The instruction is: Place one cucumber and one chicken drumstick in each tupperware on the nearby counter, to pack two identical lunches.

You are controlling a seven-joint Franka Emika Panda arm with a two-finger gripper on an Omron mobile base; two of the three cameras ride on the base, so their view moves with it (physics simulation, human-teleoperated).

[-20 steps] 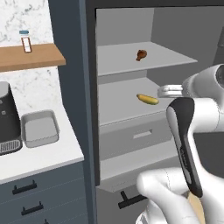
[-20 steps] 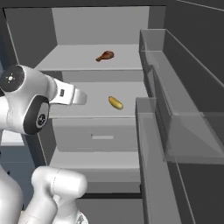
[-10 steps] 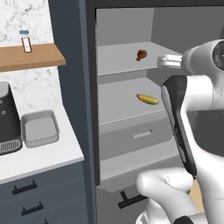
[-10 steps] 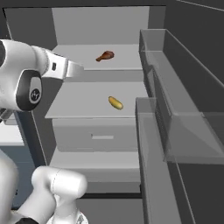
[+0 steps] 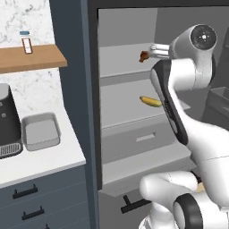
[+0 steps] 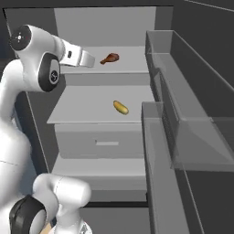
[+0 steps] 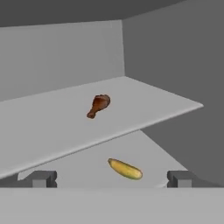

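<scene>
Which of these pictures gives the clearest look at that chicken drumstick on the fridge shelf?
The hand view: the chicken drumstick lies unobstructed on the upper shelf, its shape plain. In the right base view it is small but whole, just beyond the robot's hand. In the left base view the hand partly hides it, leaving a brown bit.

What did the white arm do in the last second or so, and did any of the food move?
The arm lifted its open gripper from the level of the lower fridge shelf up to the upper one, toward the brown chicken drumstick. It took hold of nothing. The drumstick, the yellowish cucumber below and the light-grey tupperware on the counter stayed put.
</scene>
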